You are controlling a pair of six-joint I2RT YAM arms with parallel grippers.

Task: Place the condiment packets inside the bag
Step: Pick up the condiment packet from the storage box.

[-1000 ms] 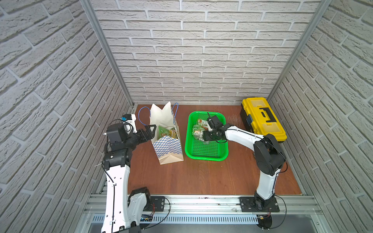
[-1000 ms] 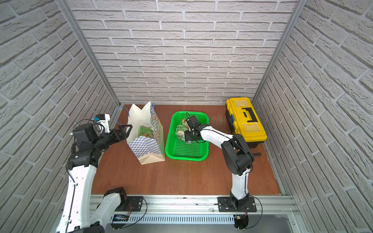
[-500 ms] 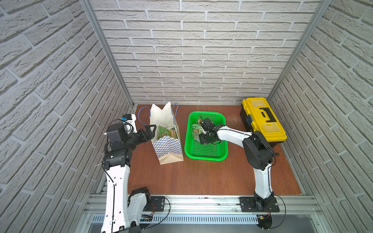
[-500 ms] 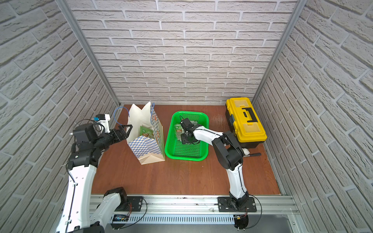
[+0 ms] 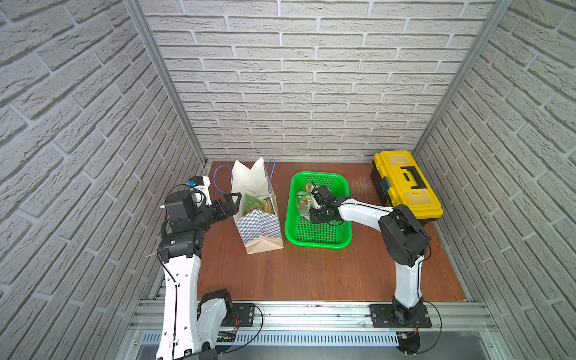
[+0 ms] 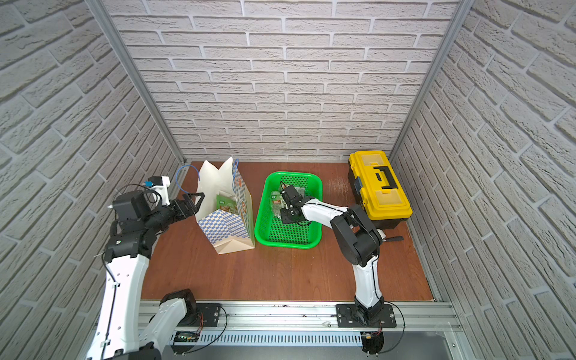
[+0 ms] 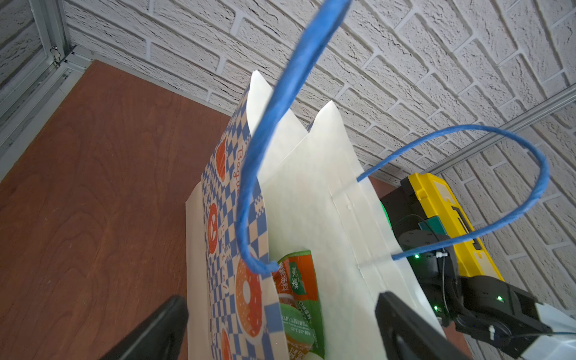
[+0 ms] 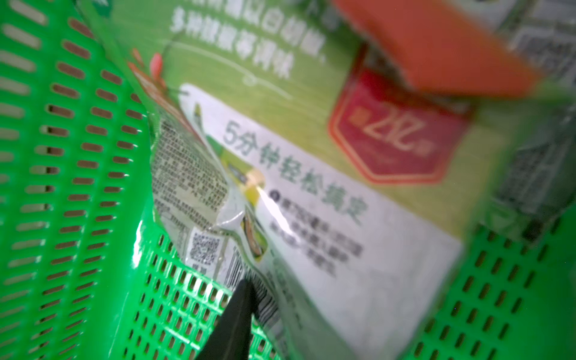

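Your right gripper (image 5: 308,208) has lowered onto the condiment packets (image 5: 303,199), grip unclear; left gripper (image 5: 237,204) is spread wide at the bag (image 5: 258,224). Lift one next.

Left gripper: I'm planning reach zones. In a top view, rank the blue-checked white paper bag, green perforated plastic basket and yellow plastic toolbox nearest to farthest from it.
From the left gripper:
1. Blue-checked white paper bag, right beside it.
2. Green perforated plastic basket, beyond the bag.
3. Yellow plastic toolbox, by the right wall.
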